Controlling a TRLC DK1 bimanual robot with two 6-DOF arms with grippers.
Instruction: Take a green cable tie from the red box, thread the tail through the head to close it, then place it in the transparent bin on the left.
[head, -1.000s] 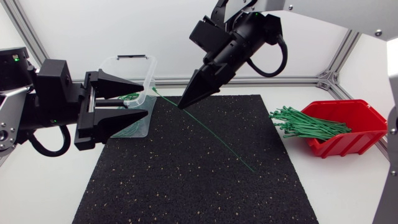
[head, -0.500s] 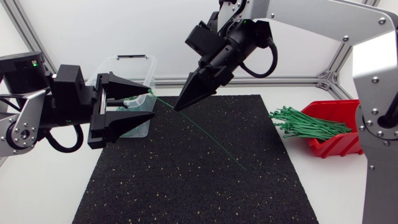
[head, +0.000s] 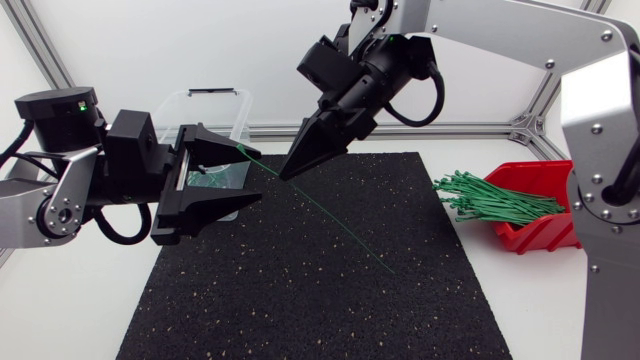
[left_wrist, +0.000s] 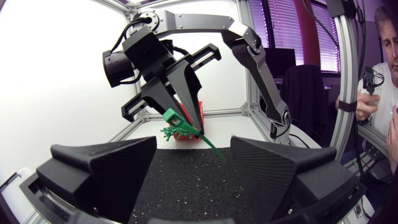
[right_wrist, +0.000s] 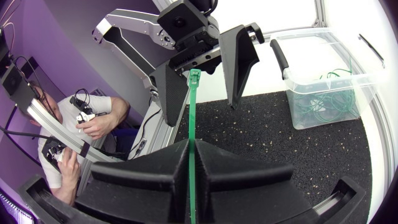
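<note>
Green cable tie (head: 340, 225) is pinched near its head end by the right pincer (head: 286, 174), whose fingers are pressed together on it; the tail slants down behind that pincer to the black mat (head: 300, 310). The left pincer (head: 252, 172) has its 2 fingers spread, with the tie's head just ahead of them. The transparent bin (head: 215, 98) stands behind the left pincer. The red box (head: 575, 195) of spare ties (head: 490, 200) lies well apart from both.

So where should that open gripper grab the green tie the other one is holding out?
Probably just behind the square head of the green tie, which juts free past the right gripper's shut tips. The left gripper faces it, so come straight on, a finger each side; the tail trails off behind.
</note>
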